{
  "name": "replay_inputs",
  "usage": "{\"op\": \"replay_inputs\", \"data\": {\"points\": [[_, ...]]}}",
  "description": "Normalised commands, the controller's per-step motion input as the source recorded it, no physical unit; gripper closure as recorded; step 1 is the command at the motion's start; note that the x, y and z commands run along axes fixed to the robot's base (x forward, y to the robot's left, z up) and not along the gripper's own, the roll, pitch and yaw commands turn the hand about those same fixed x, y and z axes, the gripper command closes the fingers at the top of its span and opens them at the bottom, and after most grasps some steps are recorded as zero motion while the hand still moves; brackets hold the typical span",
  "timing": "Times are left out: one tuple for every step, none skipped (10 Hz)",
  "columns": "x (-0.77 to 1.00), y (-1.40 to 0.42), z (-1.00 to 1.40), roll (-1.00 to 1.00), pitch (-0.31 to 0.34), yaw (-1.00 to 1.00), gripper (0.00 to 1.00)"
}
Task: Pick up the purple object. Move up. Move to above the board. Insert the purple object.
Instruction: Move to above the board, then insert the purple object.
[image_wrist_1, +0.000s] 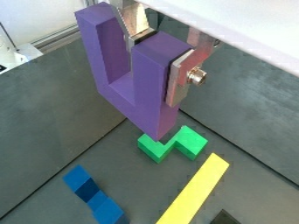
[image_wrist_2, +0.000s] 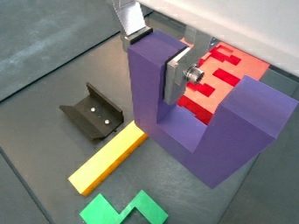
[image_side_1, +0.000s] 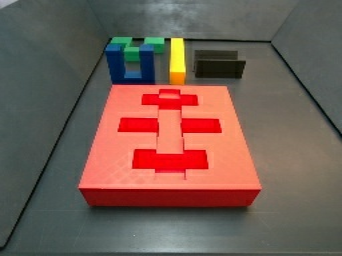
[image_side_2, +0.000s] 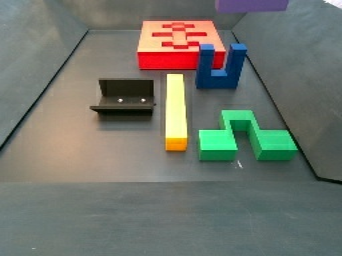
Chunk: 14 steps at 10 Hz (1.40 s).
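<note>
In both wrist views my gripper (image_wrist_1: 156, 61) (image_wrist_2: 158, 59) is shut on one prong of the purple object (image_wrist_1: 142, 103) (image_wrist_2: 222, 131), with a silver finger plate flat against each side. The U-shaped block hangs well above the floor, its other prong free. In a side view only a purple edge (image_side_2: 254, 4) shows at the top of the picture, nearer the camera than the board; the gripper itself is out of frame there. The board (image_side_1: 170, 135) (image_side_2: 181, 45) (image_wrist_2: 222, 79) lies flat, its darker recessed cut-outs open. In a wrist view it shows just behind the held block.
On the floor lie a green block (image_wrist_1: 170, 144) (image_side_2: 245, 135), a yellow bar (image_wrist_1: 198, 188) (image_side_2: 175, 110) and a blue U-shaped block (image_side_2: 221, 65) (image_side_1: 130, 60). The fixture (image_wrist_2: 93, 111) (image_side_2: 127, 98) stands beside the yellow bar. Grey walls (image_side_1: 54, 80) enclose the floor.
</note>
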Motion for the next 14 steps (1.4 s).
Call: {"op": "replay_inputs", "data": {"points": [[0.23,-1.40,0.23,0.00,0.105,0.02,1.00],[0.23,-1.40,0.21,0.08,0.119,0.03,1.00],[0.23,-1.40,0.21,0.08,0.122,0.03,1.00],[0.25,-1.40,0.22,0.02,0.119,0.02,1.00],[0.27,-1.40,0.22,0.00,0.130,0.01,1.00],[0.28,-1.40,0.22,0.02,0.141,0.01,1.00],[0.31,-1.40,0.23,0.00,0.156,0.01,1.00],[0.36,-1.40,0.24,0.00,0.163,0.01,1.00],[0.24,-0.80,0.14,0.02,0.156,0.01,1.00],[0.17,-0.46,0.09,0.03,0.138,0.01,1.00],[0.11,-0.26,0.06,0.03,0.106,0.01,1.00],[0.08,-0.18,0.05,0.04,0.080,0.01,1.00],[0.00,-0.14,-0.10,-0.01,0.000,-0.02,1.00],[0.04,-0.19,-0.20,-0.02,0.000,-0.05,1.00]]}}
